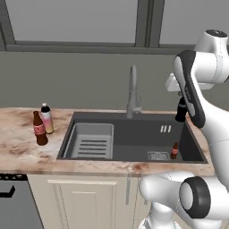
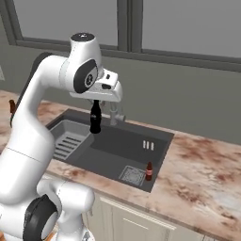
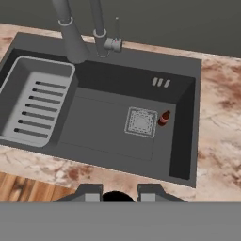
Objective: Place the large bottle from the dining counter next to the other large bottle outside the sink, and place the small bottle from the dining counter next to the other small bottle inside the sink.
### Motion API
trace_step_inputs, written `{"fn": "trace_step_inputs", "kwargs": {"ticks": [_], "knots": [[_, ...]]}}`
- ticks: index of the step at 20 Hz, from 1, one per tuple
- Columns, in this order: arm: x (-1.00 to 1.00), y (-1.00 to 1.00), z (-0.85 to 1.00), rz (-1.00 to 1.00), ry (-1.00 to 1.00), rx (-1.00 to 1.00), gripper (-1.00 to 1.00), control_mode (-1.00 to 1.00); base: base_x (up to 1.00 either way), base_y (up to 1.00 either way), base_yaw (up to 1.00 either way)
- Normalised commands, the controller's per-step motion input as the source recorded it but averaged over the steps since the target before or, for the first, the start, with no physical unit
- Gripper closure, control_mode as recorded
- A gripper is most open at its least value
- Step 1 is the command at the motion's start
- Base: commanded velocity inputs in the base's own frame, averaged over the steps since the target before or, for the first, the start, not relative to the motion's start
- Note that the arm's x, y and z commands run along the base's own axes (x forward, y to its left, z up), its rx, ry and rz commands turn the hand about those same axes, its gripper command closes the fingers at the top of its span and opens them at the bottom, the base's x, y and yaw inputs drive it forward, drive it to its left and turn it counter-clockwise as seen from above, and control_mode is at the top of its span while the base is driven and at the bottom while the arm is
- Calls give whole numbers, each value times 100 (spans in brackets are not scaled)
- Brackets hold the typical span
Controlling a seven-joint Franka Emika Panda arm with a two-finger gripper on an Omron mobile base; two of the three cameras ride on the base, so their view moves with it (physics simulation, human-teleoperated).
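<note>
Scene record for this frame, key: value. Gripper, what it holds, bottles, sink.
gripper: in front of the sink, fingers shut on the small black bottle
small black bottle: hangs upright in front of the basin, not yet set down
sink: dark basin, ribbed tray at its left end, faucet behind
small red-brown bottle: upright in the basin, beside the drain
brown bottle: on the counter left of the sink
pinkish bottle: close behind the brown bottle

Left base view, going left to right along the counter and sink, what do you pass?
Brown red-labelled bottle → pinkish white-capped bottle → ribbed tray → faucet → drain grate → small reddish bottle in the sink → small black bottle held in the gripper.
</note>
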Motion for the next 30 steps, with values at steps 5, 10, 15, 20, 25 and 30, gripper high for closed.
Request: {"fn": "trace_step_inputs", "kwargs": {"ticks": [5, 10, 15, 20, 25, 30], "knots": [[0, 0, 0, 0, 0, 0, 100, 100, 0, -4, 23], [0, 0, 0, 0, 0, 0, 100, 100, 0, -3, 20], [0, 0, 0, 0, 0, 0, 100, 100, 36, -4, 17], [0, 0, 0, 0, 0, 0, 100, 100, 94, -14, 3], [0, 0, 0, 0, 0, 0, 100, 100, 98, -17, 0], [14, -6, -6, 1, 0, 0, 100, -100, 41, -9, 0]]}}
